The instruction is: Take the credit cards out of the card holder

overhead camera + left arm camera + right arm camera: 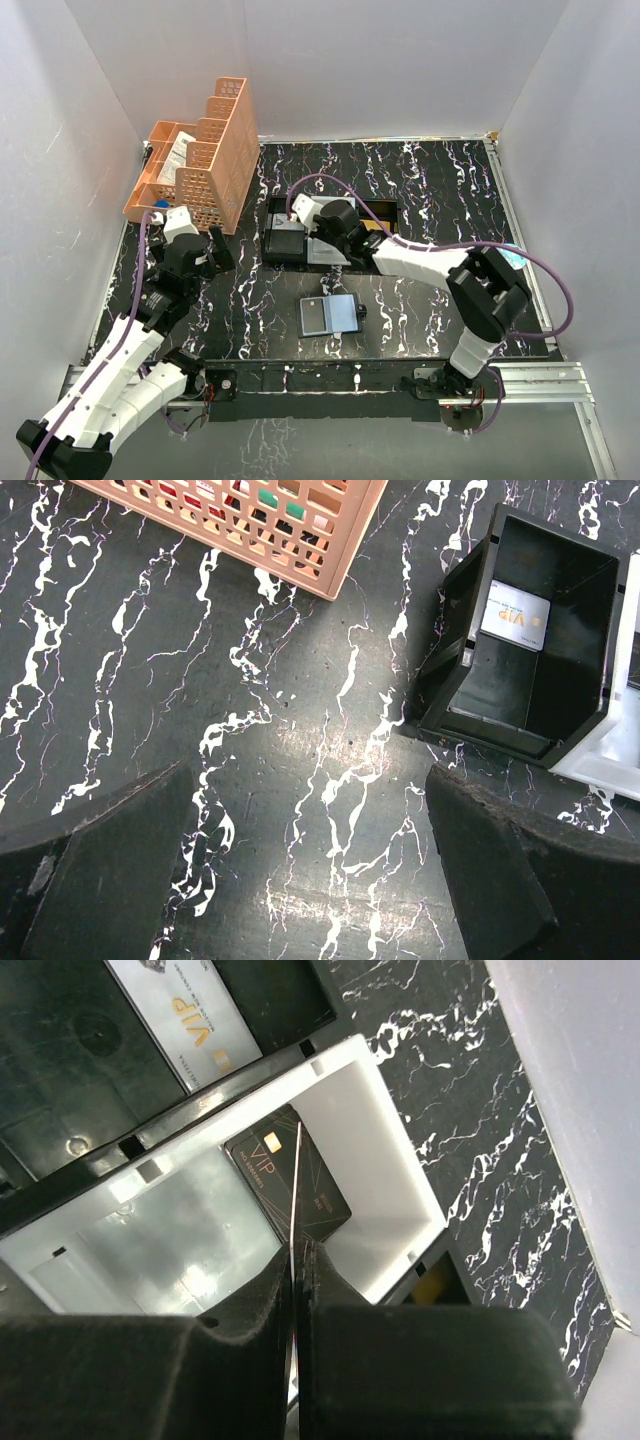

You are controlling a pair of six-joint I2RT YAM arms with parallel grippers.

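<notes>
right gripper [295,1272] pinches card [297,1175]; tray [392,1150] holds cards [325,1205]

White walls [400,60] on three sides; black, white-veined marble tabletop [430,180].

Two tabletop robot arms, the left arm [120,375] and the right arm [425,262], are built of blocky white plastic shell segments joined by rounded black motor housings. A thin purple cable [322,177] loops out from the right arm, and a matching purple lead [141,262] trails along the left. Up close, the left arm's fingers [100,885] are matt black wedges with scuffed, dusty edges. The right arm's fingers [430,1370] have the same flat black finish.
</notes>
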